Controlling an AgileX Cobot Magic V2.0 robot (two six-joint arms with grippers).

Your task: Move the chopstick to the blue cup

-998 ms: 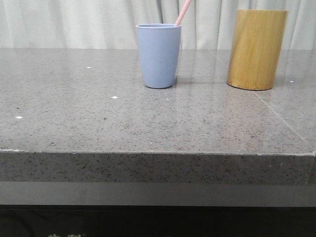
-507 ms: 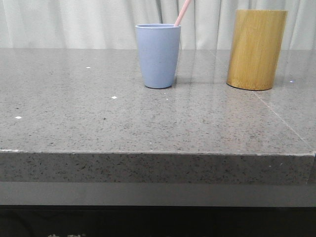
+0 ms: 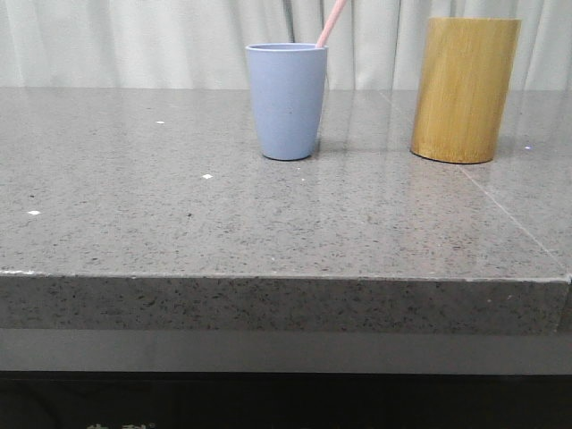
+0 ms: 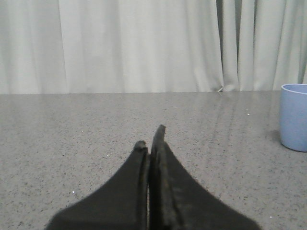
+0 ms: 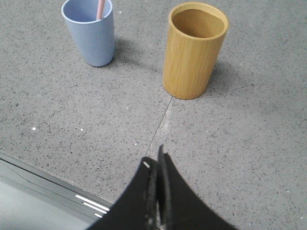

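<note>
The blue cup (image 3: 287, 100) stands upright on the grey stone table (image 3: 268, 223), toward the back and a little left of centre. A pale pink chopstick (image 3: 331, 22) leans out of its rim to the right; it also shows inside the cup in the right wrist view (image 5: 100, 8). The blue cup shows in the right wrist view (image 5: 91, 36) and partly in the left wrist view (image 4: 294, 117). My left gripper (image 4: 149, 139) is shut and empty, low over bare table well away from the cup. My right gripper (image 5: 156, 158) is shut and empty near the table's front edge. Neither arm shows in the front view.
A taller yellow-brown bamboo holder (image 3: 465, 89) stands to the right of the blue cup; in the right wrist view (image 5: 194, 50) it looks empty. White curtains (image 3: 134, 40) hang behind the table. The table's front edge (image 3: 286, 279) drops to a dark ledge.
</note>
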